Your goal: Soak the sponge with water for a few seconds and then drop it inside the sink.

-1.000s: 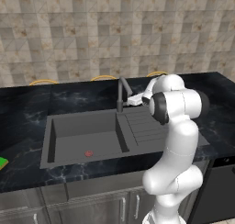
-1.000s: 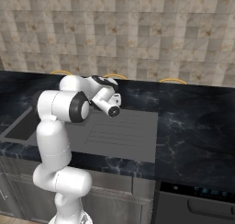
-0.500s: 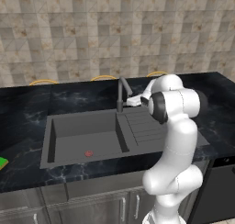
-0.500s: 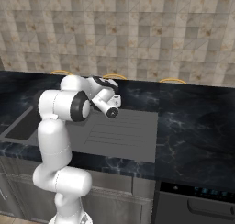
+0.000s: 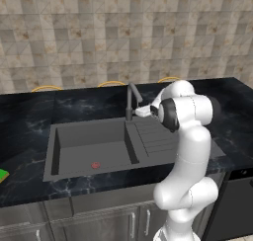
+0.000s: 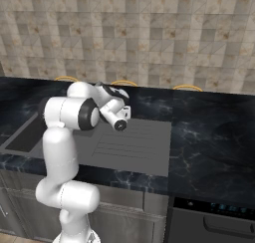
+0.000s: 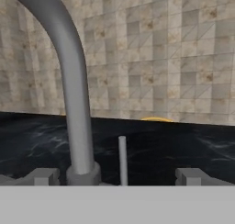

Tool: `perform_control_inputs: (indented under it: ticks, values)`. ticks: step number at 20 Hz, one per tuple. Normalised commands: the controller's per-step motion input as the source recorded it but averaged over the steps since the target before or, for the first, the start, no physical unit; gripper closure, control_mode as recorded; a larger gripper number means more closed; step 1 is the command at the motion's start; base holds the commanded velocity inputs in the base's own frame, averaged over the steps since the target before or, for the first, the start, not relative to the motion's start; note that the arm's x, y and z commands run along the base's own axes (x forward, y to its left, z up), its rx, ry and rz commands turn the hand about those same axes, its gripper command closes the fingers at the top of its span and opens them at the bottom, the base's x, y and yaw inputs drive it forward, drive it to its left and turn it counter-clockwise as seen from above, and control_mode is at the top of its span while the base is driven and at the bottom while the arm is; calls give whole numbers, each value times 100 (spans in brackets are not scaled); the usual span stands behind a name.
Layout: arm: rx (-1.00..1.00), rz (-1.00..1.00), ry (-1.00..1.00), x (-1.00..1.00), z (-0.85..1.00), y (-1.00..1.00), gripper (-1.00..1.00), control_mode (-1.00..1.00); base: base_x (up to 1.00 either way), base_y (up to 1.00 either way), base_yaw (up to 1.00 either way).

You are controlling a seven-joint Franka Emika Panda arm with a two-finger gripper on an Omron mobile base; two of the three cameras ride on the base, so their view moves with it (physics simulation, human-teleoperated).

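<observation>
Nearest the base, the white arm rises in front of the counter and bends forward over the ribbed drainboard of the sink. The gripper sits right at the tap, at the back edge of the sink; in the hand view its two fingertips stand wide apart, one on either side of the tap's base, with nothing held between them. In that same view the tap's thick grey neck rises from a round collar just right of the left fingertip and curves up and over to the left, and a thin upright lever stands just right of the collar, between the fingertips. No contact between the fingers and the tap can be made out. The sink is a dark grey basin set into the black marbled counter, left of the tap, with a small red spot on its floor. The sponge lies on the counter well left of the sink, at the left edge of the left base view, showing as a green and yellow corner. Behind the tap, the counter runs back to a tiled wall, with a few yellow curved rims showing along its foot.
</observation>
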Motion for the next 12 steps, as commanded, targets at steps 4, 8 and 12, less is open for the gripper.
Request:
perform_control_inputs:
  ticks: [4,8,12]
  values:
    - [0,-1,0,6,-22,0,-100,-100,0,0,0]
    - [0,0,0,14,-16,0,-100,-100,0,0,0]
    - [0,0,0,21,-5,0,-100,-100,0,0,0]
